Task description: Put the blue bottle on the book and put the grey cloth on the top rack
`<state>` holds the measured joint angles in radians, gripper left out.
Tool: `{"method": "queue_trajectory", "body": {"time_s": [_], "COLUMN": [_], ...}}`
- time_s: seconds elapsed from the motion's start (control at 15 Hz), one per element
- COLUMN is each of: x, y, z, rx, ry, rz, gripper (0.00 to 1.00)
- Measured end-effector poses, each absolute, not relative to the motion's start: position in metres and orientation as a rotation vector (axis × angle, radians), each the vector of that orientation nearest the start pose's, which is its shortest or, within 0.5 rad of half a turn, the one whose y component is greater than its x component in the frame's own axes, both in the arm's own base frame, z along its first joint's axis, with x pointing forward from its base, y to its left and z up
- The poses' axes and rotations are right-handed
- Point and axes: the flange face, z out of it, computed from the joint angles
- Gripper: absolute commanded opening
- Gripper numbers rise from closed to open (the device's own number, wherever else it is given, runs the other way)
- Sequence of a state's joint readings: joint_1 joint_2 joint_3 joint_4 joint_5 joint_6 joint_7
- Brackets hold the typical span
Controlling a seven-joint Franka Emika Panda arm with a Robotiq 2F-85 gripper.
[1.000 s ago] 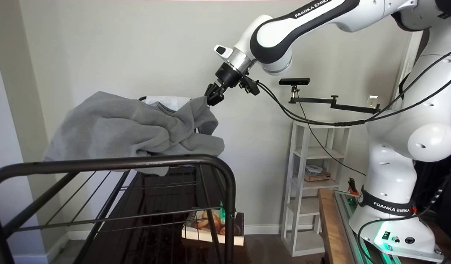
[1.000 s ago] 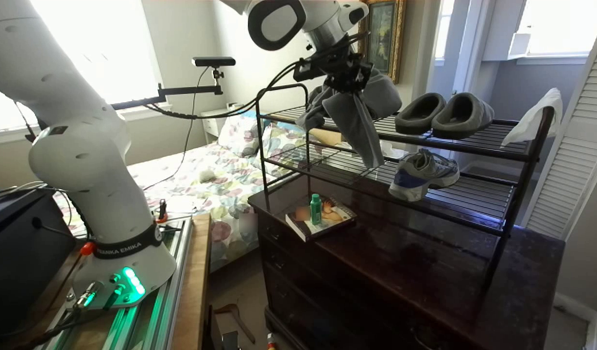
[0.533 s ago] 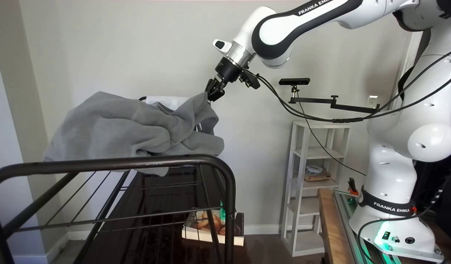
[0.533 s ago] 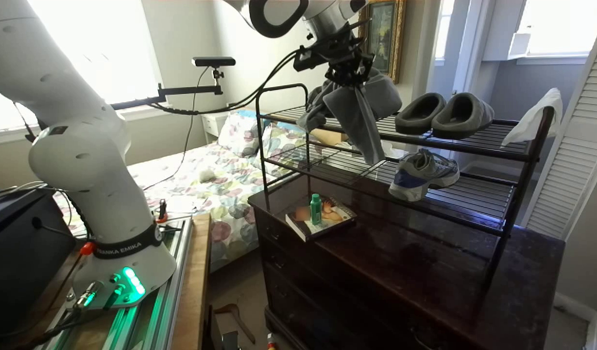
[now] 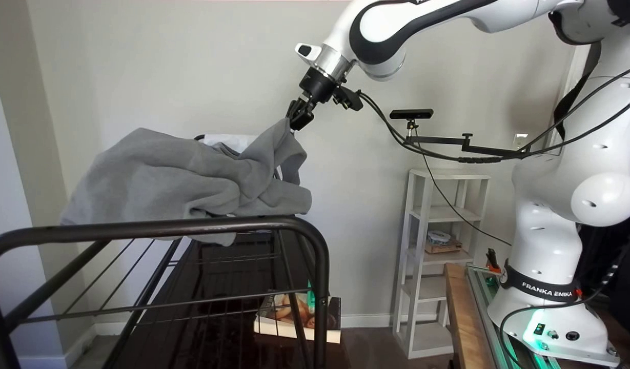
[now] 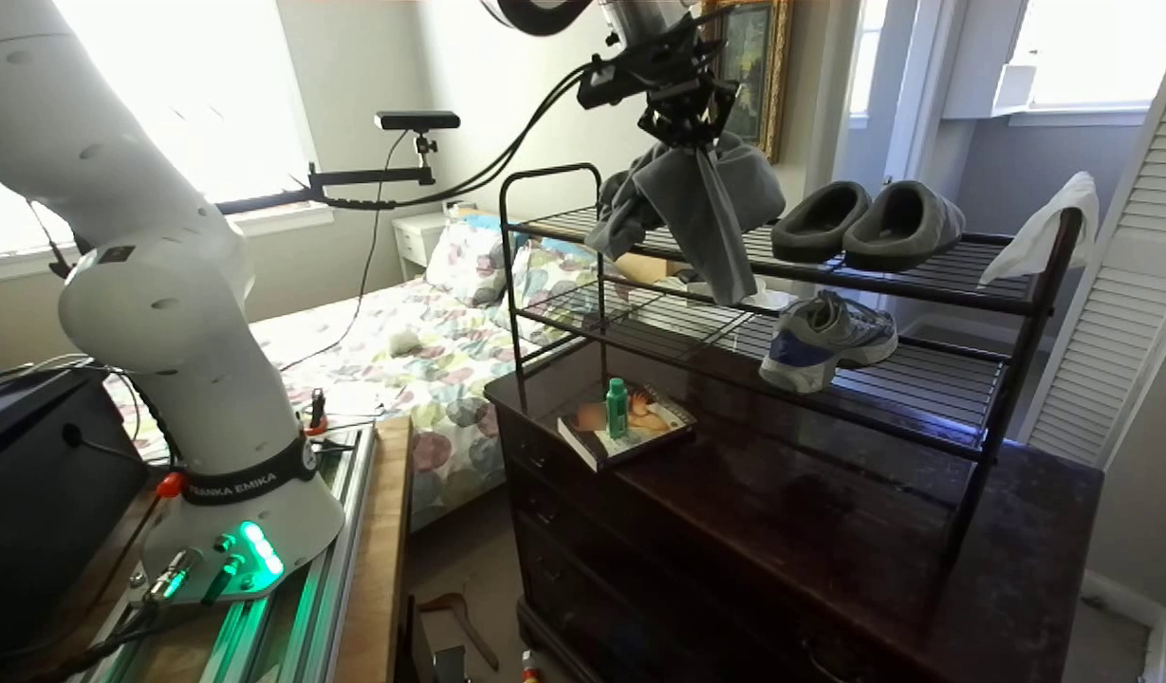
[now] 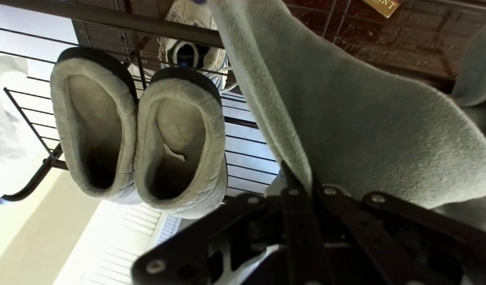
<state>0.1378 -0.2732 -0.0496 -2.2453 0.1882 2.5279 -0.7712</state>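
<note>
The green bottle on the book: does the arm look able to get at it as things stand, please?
Probably not yet: its jaws are shut on the grey cloth, so they would likely have to let go first. Otherwise, the green bottle looks visible in an exterior view, but the rack could hinder the reach.

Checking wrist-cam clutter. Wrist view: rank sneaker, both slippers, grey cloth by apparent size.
1. Grey cloth, cut by the frame edges.
2. Image-left slipper and image-right slipper: too alike to rank.
3. Sneaker, visible part only; it sits lower, so true size unsure.
</note>
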Motion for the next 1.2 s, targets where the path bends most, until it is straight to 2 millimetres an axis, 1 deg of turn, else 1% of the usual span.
{"method": "queue_trajectory", "body": {"time_s": [0.13,0.33,0.53,0.67,0.87,1.07,1.2], "x": [0.511,0.514,0.518,0.520,0.525,0.532,0.539], "y": [0.040,0.039,0.049,0.065,0.095,0.125,0.138], "z": [0.547,0.559,0.567,0.569,0.565,0.554,0.547], "rx": [-2.839,-2.832,-2.797,-2.738,-2.624,-2.504,-2.444], "ry": [-1.101,-1.117,-1.151,-1.167,-1.186,-1.199,-1.209], "rz": [-0.902,-0.955,-1.040,-1.090,-1.156,-1.159,-1.161], "gripper": [0.01,0.01,0.01,0.01,0.01,0.01,0.01]}}
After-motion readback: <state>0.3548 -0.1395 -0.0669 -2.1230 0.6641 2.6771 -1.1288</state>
